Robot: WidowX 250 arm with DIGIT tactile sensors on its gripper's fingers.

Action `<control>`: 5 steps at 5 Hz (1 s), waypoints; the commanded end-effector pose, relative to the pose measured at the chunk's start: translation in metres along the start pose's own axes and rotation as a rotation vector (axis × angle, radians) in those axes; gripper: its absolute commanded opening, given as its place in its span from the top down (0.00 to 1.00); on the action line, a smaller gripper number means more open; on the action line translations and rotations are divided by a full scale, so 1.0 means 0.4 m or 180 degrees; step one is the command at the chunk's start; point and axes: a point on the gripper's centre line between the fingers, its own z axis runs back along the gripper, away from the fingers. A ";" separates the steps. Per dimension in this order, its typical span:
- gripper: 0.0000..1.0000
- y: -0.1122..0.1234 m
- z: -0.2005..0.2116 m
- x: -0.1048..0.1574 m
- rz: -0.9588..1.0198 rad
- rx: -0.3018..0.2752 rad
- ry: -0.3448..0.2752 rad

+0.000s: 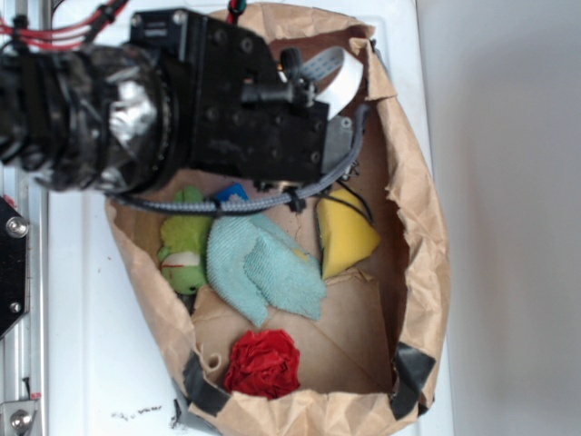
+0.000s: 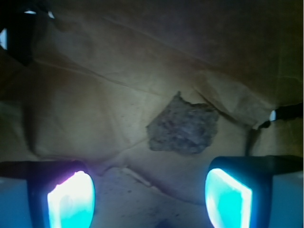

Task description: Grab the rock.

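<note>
The claw (image 2: 149, 197) hangs wide open and empty, its two lit fingers (image 2: 71, 199) spread apart, with the rock (image 2: 183, 128) lying on crumpled brown paper just ahead of the gap and nearer the right finger. I'd worry a straight descent could clip it with that finger and skid it away. Around it, the paper bag (image 1: 418, 227) also holds a yellow sponge (image 1: 345, 238), a teal cloth (image 1: 259, 263), a green plush toy (image 1: 184, 250) and a red fabric ball (image 1: 263, 363).

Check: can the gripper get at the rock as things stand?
Probably yes. In the wrist view the rock lies bare on brown paper, ahead of the open gripper, with nothing between.
</note>
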 end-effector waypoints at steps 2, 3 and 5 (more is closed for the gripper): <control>0.00 0.075 0.005 0.012 0.0346 0.0274 -0.0202; 0.00 0.072 0.003 0.010 0.0428 0.0263 -0.0153; 0.00 0.072 0.003 0.003 0.0583 0.0203 -0.0145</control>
